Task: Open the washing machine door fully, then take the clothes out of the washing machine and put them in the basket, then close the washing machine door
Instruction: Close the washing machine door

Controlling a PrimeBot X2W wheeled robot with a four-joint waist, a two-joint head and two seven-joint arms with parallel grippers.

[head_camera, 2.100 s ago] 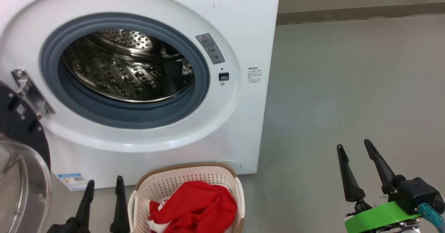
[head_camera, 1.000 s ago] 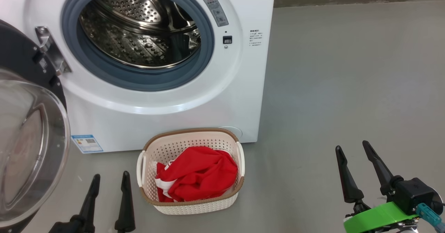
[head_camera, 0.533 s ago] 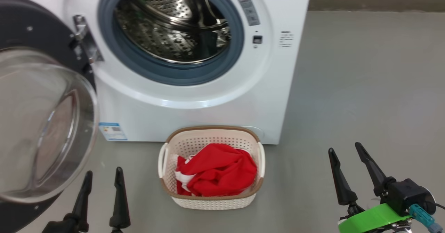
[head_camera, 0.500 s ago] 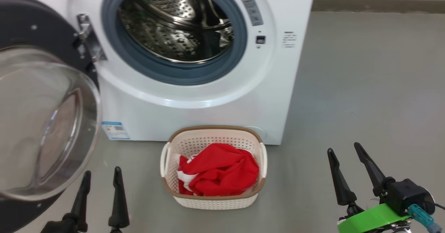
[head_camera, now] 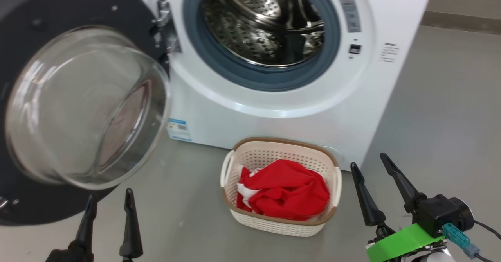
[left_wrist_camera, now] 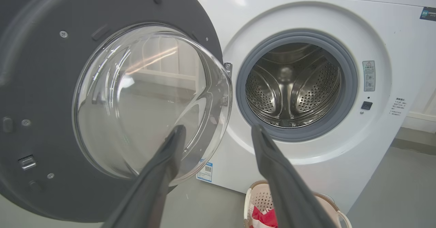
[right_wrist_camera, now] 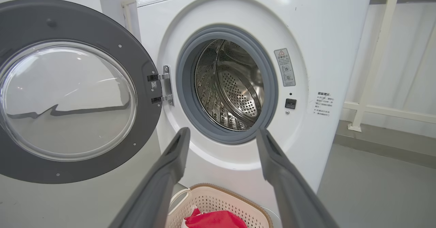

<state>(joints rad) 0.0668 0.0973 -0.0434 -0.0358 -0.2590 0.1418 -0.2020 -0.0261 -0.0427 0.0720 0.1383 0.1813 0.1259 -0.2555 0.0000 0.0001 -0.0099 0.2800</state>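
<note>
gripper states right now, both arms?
Left gripper: open, holding nothing.
Right gripper: open, holding nothing.

washing machine door: dark grey frame, plastic-looking, matt
door window: clear glass — glossy, with reflections
washing machine: white casing, smooth, slight sheen
drum: perforated steel, shiny
door ring: grey rubber, matt
hinge: bright metal
sticker: paper-like, blue and white
basket: cream perforated plastic, brown woven-look rim
clothes: red cloth with white — soft, creased
floor: grey, smooth, matt
</note>
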